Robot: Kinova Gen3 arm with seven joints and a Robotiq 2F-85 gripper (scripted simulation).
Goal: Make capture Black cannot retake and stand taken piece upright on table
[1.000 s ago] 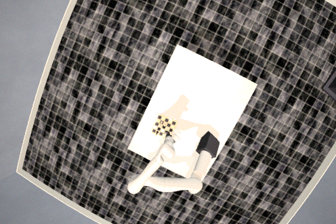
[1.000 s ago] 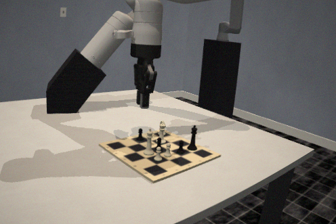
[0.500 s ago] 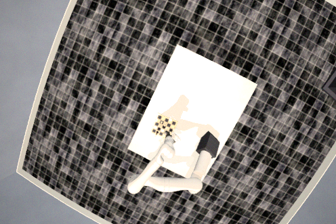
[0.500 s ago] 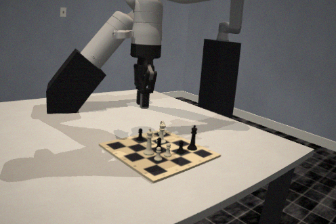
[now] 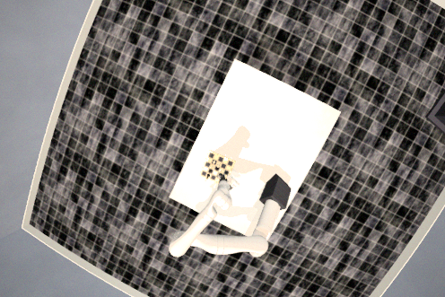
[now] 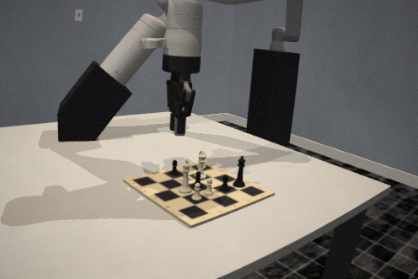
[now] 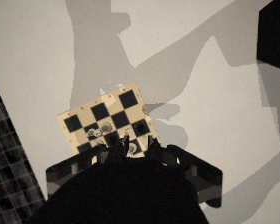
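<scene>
Wooden and chequered in tan and black, the small chessboard (image 6: 236,208) lies flat on the white table (image 6: 84,235), near the table's front edge in the exterior view. All pieces on it stand upright. A tall white piece (image 6: 185,177) stands near the middle, with two short white pawns (image 6: 196,192) just in front of it and another white piece (image 6: 202,163) behind. A tall black piece (image 6: 240,172) stands toward the right side, a black pawn (image 6: 224,184) just beside it, and another black pawn (image 6: 174,168) at the far left of the group. Which square each one occupies cannot be read.

Pointing straight down, the fingers (image 6: 179,127) hang well above the board's far side, touching nothing. They are drawn partway in, with a narrow gap between them, and have hold of nothing. From the wrist view the dark fingertips frame the board's (image 7: 98,112) near edge and the pieces below.
</scene>
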